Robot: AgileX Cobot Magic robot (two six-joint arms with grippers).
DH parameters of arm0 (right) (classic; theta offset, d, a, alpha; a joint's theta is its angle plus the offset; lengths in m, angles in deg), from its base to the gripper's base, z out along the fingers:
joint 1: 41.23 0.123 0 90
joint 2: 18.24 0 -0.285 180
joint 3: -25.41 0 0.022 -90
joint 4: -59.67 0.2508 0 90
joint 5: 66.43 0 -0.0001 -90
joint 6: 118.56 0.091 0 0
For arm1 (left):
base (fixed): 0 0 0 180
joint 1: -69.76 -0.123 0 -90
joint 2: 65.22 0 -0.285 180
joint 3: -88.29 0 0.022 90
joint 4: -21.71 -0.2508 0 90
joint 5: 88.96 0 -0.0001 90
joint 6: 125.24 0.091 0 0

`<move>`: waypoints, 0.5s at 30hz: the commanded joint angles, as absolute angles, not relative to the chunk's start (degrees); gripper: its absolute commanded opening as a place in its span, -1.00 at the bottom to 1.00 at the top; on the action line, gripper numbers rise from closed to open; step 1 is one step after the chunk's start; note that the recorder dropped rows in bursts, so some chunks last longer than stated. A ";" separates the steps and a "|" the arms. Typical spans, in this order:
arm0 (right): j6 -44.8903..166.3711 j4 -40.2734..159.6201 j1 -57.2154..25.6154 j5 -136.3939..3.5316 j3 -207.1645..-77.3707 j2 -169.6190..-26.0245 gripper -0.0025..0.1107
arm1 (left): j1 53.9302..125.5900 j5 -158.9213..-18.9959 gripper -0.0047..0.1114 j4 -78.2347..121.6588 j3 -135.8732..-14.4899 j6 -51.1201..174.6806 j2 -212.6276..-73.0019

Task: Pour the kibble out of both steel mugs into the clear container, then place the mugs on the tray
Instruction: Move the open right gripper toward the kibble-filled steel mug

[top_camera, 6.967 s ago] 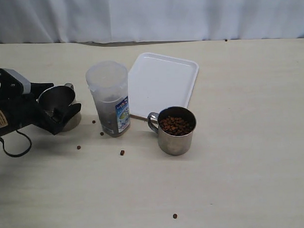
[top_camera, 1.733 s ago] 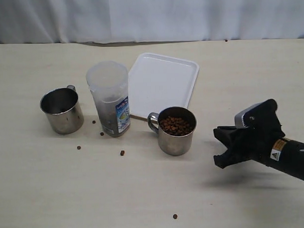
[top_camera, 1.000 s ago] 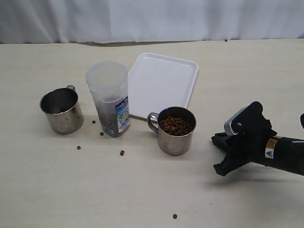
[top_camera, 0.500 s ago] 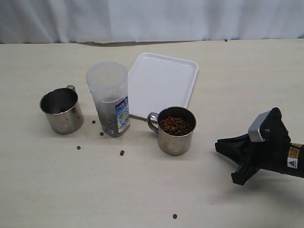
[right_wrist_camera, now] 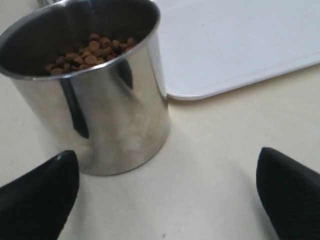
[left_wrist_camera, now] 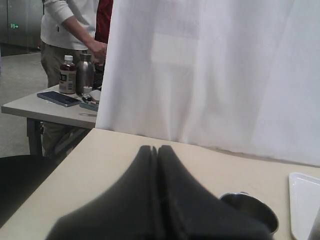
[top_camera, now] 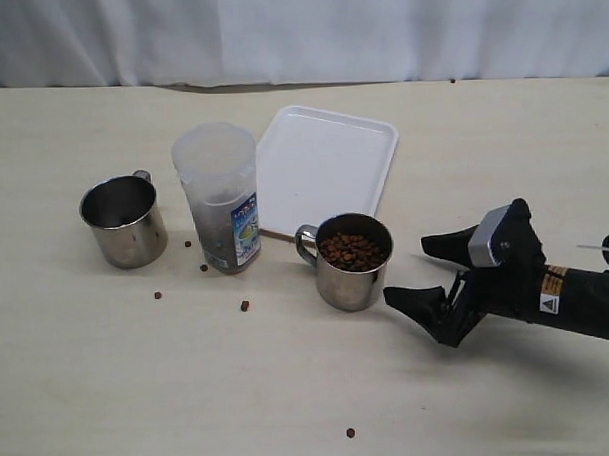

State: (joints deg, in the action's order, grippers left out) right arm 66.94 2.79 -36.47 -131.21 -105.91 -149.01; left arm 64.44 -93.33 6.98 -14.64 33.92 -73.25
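Since the steel mug (top_camera: pixel 354 261) nearest the right arm holds kibble (top_camera: pixel 352 250), the right gripper (top_camera: pixel 406 268) lies low over the table (top_camera: pixel 290 389) just beside it. Its jaws are spread wide, holding nothing, and the gap is aimed at the mug's wall. That width looks chosen to straddle the round body rather than the loop handle (top_camera: pixel 305 242), which points the other way, toward the clear container (top_camera: pixel 218 191). The right wrist view shows one black fingertip out to each side, with the steel wall ahead of them and not yet touched.

The container stands upright between the two mugs, just beside the near corner of the tray (top_camera: pixel 327 157). A dark layer of pellets sits in its lower part, and either mug could reach it with a short tip. The other steel mug (top_camera: pixel 124 222) stands upright on the container's far side and looks empty, which suggests its share is already poured. It is not on the tray, and nothing rests there.

The left gripper (left_wrist_camera: pixel 156 152) is pressed shut on nothing and sits out of the exterior view, probably to leave the right arm room. A few stray pellets (top_camera: pixel 244 305) lie on the table near the container, a hint that even the wide mouth wants a slow, close tilt
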 commanded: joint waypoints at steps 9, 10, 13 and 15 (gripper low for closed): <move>64.98 3.35 -36.37 -133.16 -108.00 -149.06 0.28 | 64.42 -92.99 -0.92 6.84 -14.49 33.61 -73.00; 64.98 3.35 -36.37 -133.91 -108.00 -149.06 0.28 | 64.42 -92.99 -0.92 6.84 -14.49 33.61 -73.00; 64.98 3.35 -34.85 -135.24 -108.00 -149.06 0.28 | 64.42 -92.99 -0.92 6.84 -14.49 33.61 -73.00; 64.54 3.87 -32.70 -134.68 -108.00 -149.06 0.28 | 64.42 -92.99 -0.92 6.84 -14.49 33.61 -73.00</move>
